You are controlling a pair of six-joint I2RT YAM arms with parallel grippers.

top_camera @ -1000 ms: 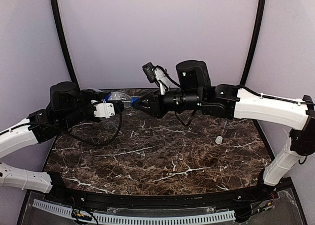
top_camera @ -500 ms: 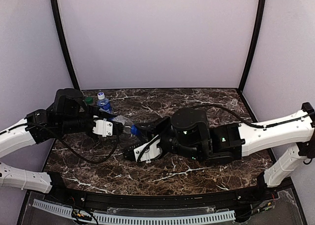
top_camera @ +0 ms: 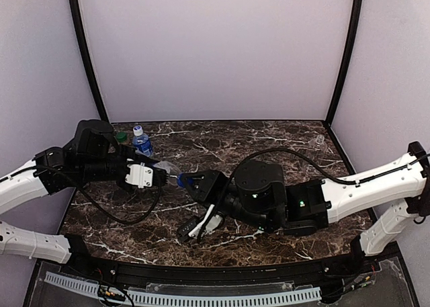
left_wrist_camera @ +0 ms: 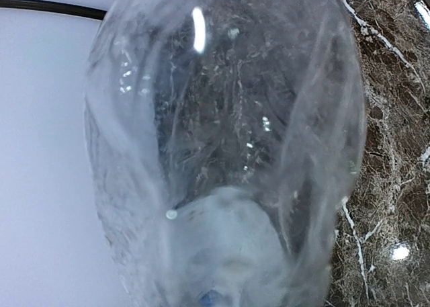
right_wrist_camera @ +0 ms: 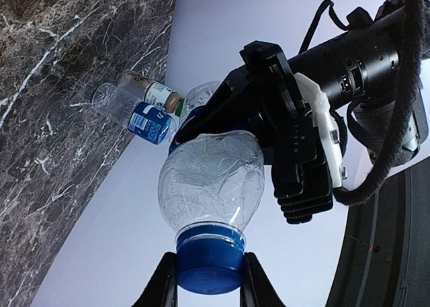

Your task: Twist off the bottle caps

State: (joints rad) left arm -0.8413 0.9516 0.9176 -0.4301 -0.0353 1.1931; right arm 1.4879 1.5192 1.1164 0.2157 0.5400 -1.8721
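My left gripper (top_camera: 158, 173) is shut on the body of a clear blue-labelled bottle (top_camera: 166, 168) and holds it on its side above the table. The bottle fills the left wrist view (left_wrist_camera: 228, 152) and hides the fingers there. Its blue cap (right_wrist_camera: 209, 261) points at my right gripper (right_wrist_camera: 208, 281), which is shut on it, one finger on each side. The cap (top_camera: 182, 180) and right gripper (top_camera: 188, 183) also show in the top view. A blue-labelled bottle (top_camera: 140, 140) with a white cap stands at the back left, with a green cap (top_camera: 121, 136) beside it.
The dark marble table (top_camera: 289, 152) has walls on three sides. The standing bottles (right_wrist_camera: 149, 121) sit near the back wall behind the held one. A small clear object (top_camera: 319, 140) lies at the far right corner. The right arm (top_camera: 282, 199) stretches across the table's middle.
Both arms have brought the held bottle down and nearer from high at the back. The right wrist has rolled over with the cap between its fingers. The white cap at right is now hidden.
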